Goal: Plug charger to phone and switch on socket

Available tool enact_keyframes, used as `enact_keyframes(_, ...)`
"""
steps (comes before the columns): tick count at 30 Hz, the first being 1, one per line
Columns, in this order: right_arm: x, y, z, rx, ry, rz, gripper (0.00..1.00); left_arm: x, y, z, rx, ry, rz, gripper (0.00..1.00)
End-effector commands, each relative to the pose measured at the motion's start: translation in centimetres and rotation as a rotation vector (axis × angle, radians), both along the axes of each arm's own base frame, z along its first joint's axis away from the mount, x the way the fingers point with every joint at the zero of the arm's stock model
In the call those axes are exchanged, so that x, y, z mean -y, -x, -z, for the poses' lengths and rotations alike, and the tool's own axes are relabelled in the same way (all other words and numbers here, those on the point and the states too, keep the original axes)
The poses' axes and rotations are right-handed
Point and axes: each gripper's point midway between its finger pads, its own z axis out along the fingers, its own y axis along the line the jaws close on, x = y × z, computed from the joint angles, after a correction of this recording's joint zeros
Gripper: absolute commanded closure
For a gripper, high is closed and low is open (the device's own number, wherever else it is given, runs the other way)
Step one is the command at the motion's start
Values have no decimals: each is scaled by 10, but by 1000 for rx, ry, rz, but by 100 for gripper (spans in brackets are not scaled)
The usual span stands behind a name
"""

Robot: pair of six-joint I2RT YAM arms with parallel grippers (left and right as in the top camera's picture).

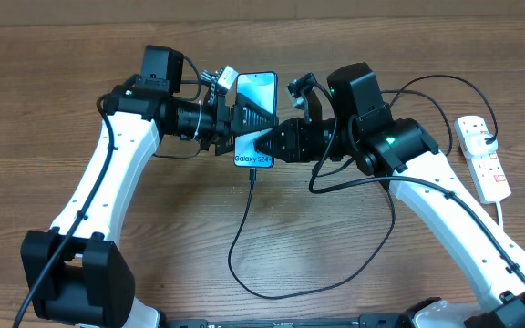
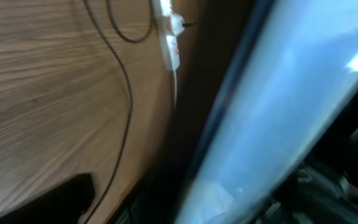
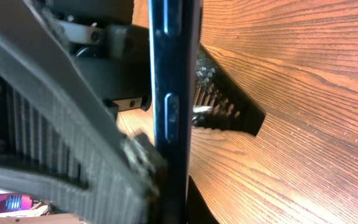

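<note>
The phone [image 1: 256, 91] is held above the table's middle, its blue screen facing up and small text at its near end. My left gripper [image 1: 237, 120] is open at its left side. My right gripper [image 1: 264, 146] is shut on its near end. The charger [image 1: 241, 228], a thin black cable, meets the phone's near edge with its tip, loops over the table and runs right. The socket [image 1: 483, 157] lies at the far right with a white plug in it. The right wrist view shows the phone [image 3: 173, 124] edge-on between my fingers [image 3: 169, 193]. The left wrist view shows a blurred phone screen [image 2: 291, 106], the socket [image 2: 168, 37] and the cable [image 2: 128, 93].
A white cord [image 1: 502, 214] runs from the socket toward the table's front right. Thicker black arm cables [image 1: 354, 182] hang around the right arm. The wooden table [image 1: 80, 55] fills the rest of the view.
</note>
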Motion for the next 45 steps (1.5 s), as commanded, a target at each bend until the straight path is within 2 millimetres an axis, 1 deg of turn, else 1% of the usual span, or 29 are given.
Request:
enact_keyframes(1, -3, 3, -19, 65, -32, -31, 96, -14, -9, 8, 19, -74, -61, 0)
enact_keyframes(5, 2, 2, -11, 45, 7, -4, 96, -26, -15, 13, 14, -109, -99, 0)
enact_keyframes(7, 4, 1, -7, 38, 29, 12, 96, -31, -18, 15, 13, -124, -115, 5)
enact_keyframes(9, 7, -1, -3, 33, 53, 30, 96, -35, -20, 16, 13, -126, -127, 6)
enact_keyframes(14, 18, -5, 11, 15, 132, 85, 96, -44, -25, 17, 13, -133, -153, 5)
enact_keyframes(16, 27, -7, 21, 7, 190, 125, 96, -49, -27, 20, 11, -155, -169, 2)
enact_keyframes(17, 31, -8, 25, 3, 218, 143, 96, -51, -28, 23, 9, -171, -178, 0)
enact_keyframes(20, 43, -8, 37, -13, 295, 183, 96, -61, -30, 33, 1, -244, -210, 0)
enact_keyframes(24, 50, -5, 51, -57, 349, 192, 96, -76, -36, 49, 10, -365, -258, 1)
enact_keyframes(26, 53, -5, 61, -82, 382, 198, 96, -87, -40, 58, 35, -443, -277, 0)
enact_keyframes(29, 54, -4, 80, -134, 422, 191, 96, -112, -45, 74, 56, -615, -327, 0)
enact_keyframes(32, 53, -7, 103, -171, 446, 184, 96, -141, -43, 89, 40, -793, -376, 0)
enact_keyframes(35, 53, -8, 125, -199, 464, 179, 96, -157, -40, 95, 27, -889, -396, 1)
enact_keyframes(38, 53, -8, 145, -228, 482, 174, 96, -163, -40, 96, 30, -923, -406, 0)
enact_keyframes(41, 51, -8, 162, -252, 492, 166, 96, -164, -40, 96, 30, -929, -408, 0)
enact_keyframes(45, 45, -6, 179, -277, 467, 143, 96, -164, -40, 96, 30, -929, -409, 1)
